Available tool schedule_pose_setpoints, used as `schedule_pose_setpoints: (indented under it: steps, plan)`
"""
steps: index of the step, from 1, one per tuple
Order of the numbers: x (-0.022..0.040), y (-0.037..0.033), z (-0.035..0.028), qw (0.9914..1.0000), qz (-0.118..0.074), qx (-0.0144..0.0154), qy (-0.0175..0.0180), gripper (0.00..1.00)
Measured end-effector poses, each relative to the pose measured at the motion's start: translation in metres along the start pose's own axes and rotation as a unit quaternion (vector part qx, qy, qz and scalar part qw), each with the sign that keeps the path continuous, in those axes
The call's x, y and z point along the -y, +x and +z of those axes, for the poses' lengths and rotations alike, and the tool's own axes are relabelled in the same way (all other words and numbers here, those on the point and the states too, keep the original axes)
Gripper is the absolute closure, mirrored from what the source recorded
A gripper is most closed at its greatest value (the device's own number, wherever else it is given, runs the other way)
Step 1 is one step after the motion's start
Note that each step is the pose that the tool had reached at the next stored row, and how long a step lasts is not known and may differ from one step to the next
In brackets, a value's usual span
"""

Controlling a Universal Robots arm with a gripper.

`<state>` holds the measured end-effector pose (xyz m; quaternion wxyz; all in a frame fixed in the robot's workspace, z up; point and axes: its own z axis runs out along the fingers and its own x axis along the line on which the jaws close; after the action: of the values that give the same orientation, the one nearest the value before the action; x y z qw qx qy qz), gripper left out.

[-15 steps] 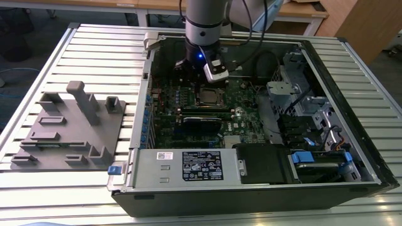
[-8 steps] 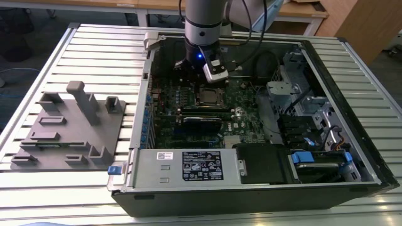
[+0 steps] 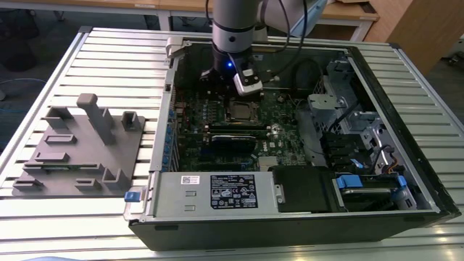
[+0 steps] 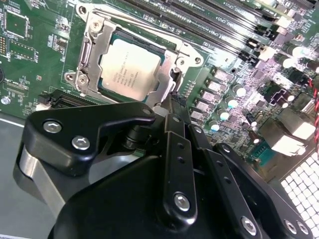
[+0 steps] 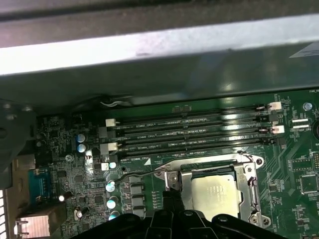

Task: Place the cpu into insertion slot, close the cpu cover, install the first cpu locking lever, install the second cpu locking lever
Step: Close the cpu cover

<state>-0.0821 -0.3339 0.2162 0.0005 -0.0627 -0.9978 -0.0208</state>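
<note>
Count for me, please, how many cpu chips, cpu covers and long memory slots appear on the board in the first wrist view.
cpu: 1
cpu cover: 1
long memory slots: 4
Total: 6
</note>
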Motion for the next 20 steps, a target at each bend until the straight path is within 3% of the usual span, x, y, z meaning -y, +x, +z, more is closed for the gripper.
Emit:
schedule_pose_setpoints:
  steps: [4,11,20]
  plan:
    - [0.0004,0.0034,0.0001,1.00000,0.000,0.0000,0.0000,0.90]
    - [0.0003,0.0028,0.0007,1.00000,0.000,0.0000,0.0003,0.90]
    - [-0.0017,-0.0092,0.0007,0.99999,0.002,0.0006,0.0042,0.90]
